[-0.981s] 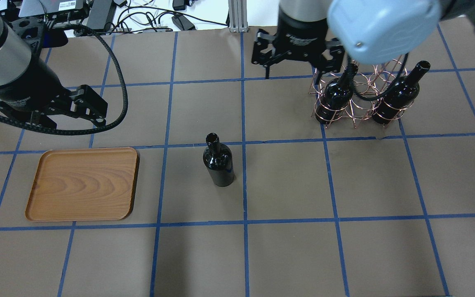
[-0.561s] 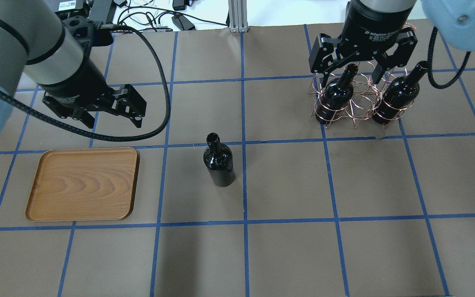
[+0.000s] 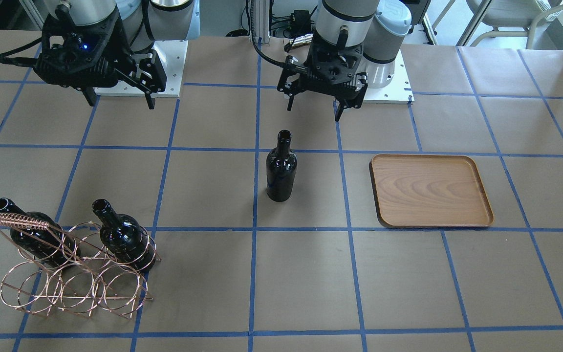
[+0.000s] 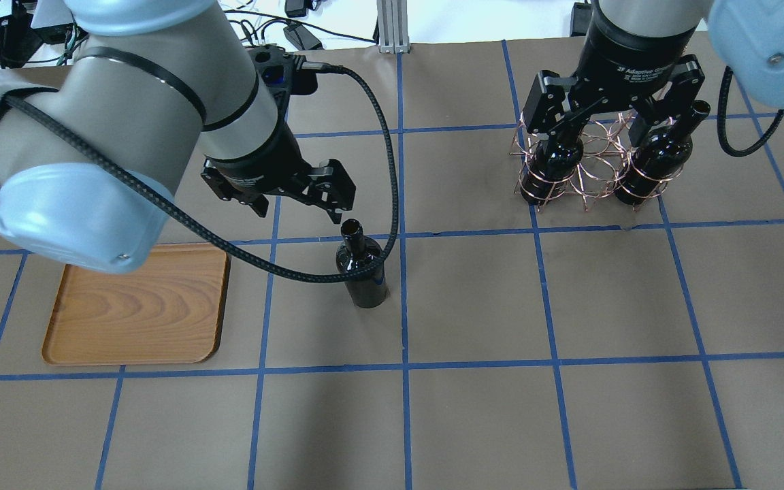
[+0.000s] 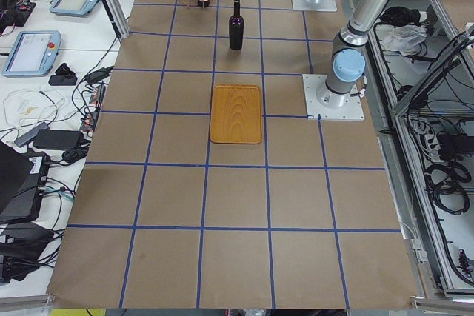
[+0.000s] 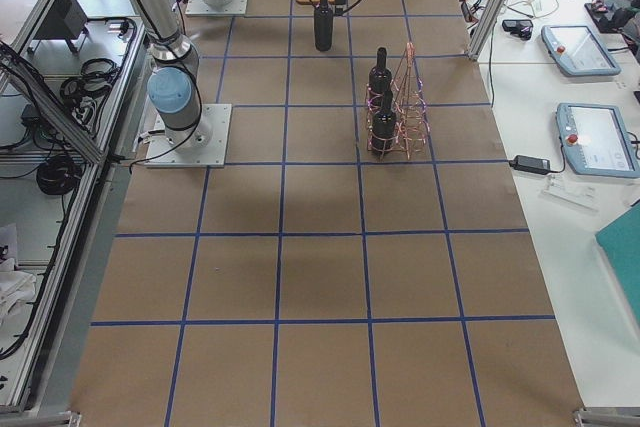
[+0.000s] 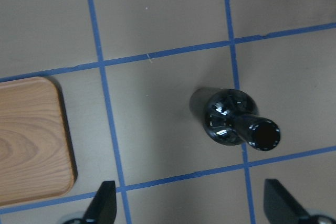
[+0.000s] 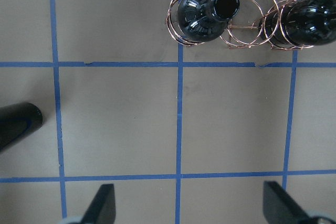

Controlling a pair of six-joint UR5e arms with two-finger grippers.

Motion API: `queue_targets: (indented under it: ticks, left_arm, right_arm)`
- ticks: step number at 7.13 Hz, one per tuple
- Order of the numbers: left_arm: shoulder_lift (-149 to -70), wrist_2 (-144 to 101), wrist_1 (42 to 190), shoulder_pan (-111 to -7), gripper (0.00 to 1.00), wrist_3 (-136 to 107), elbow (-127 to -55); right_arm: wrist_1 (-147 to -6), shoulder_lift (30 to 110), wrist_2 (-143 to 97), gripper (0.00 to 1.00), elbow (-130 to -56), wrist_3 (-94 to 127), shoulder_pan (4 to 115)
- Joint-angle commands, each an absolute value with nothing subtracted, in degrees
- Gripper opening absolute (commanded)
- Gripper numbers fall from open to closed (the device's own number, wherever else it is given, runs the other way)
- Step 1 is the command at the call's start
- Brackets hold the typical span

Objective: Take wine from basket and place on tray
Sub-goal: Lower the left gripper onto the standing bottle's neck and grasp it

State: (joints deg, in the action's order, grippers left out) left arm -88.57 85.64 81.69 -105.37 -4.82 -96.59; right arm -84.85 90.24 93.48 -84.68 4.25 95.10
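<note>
One wine bottle [image 4: 363,269] stands upright on the table's middle, outside the basket; it also shows in the front view [image 3: 281,168] and the left wrist view [image 7: 231,119]. My left gripper [image 4: 297,209] is open, above and just left of its neck, touching nothing. The wooden tray [image 4: 133,313] lies empty to the left, its top corner hidden by my left arm. The copper wire basket [image 4: 596,173] holds two more bottles [image 4: 555,160] [image 4: 654,163]. My right gripper [image 4: 593,129] is open and empty high above the table, on my side of the basket.
My left arm's black cable [image 4: 392,197] loops beside the standing bottle. Cables and electronics [image 4: 283,30] lie beyond the table's far edge. Blue tape lines grid the brown table [image 4: 474,408].
My left arm has swung right from above the tray to beside the standing bottle. My right gripper has moved right to sit on my side of the basket. Both stayed open.
</note>
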Motion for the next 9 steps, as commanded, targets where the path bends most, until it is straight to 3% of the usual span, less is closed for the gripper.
queue_targets:
  ticks: [1, 5, 6, 9]
  left_arm:
    - [-92.6, 85.5, 78.2, -108.7, 1.00, -8.1, -96.7]
    - [-97.6, 85.7, 76.8, -109.0, 1.00, -6.7, -97.6]
    - [-97.8, 85.4, 76.9, -109.0, 0.82, -6.6, -97.7]
    - [-98.0, 85.6, 76.8, -109.0, 0.80, -6.7, -98.8]
  right_arm:
    - [-85.6, 90.3, 93.5, 1.00, -84.7, 4.0, 95.1]
    - [-86.6, 89.8, 92.1, 1.00, -84.8, 1.4, 95.2]
    - [-88.5, 89.7, 91.4, 1.00, -84.9, -0.1, 95.2]
    - [-88.5, 89.7, 91.5, 1.00, -84.9, 0.4, 95.2]
